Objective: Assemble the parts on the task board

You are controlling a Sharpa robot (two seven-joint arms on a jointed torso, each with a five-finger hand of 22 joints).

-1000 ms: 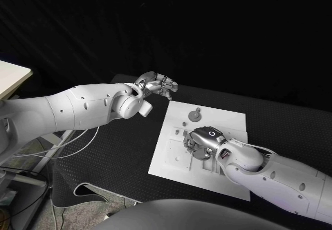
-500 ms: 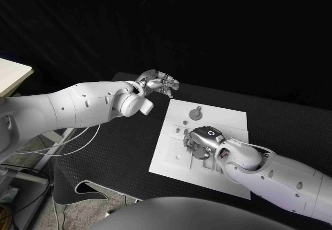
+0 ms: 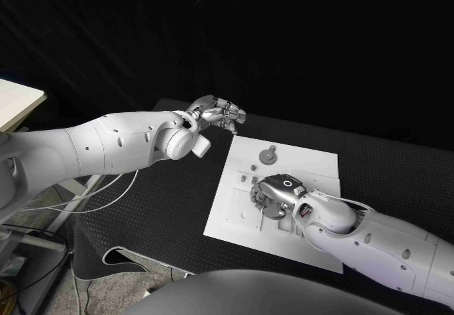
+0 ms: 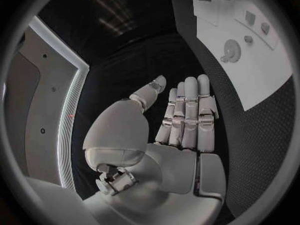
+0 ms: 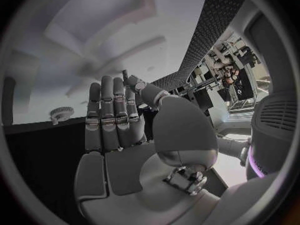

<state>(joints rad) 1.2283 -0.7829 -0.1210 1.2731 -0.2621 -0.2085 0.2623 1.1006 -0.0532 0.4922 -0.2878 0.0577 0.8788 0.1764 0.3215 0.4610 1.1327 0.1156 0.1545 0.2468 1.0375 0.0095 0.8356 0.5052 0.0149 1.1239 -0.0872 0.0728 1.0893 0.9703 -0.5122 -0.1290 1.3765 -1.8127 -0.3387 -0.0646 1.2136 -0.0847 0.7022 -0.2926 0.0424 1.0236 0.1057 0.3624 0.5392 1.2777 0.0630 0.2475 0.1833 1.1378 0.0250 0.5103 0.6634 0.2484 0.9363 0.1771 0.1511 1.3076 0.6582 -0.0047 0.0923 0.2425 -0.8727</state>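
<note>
Left hand hovering beyond the far left corner of the task board, fingers partly curled, holding nothing. Gear-shaped part lying near the board's far edge. Right hand down over mid-board; grasp hidden, cannot tell.

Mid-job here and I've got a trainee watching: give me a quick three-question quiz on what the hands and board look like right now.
1. True or false: the left hand rests on the task board.
2. Which hand is over the middle of the board? A) left B) right
3. Fill in: the gear-shaped part lies near the board's ___ edge, seen from the robot.

Key: 1 false, it hangs off the board, holding nothing. 2 B, the right hand. 3 far.
</note>
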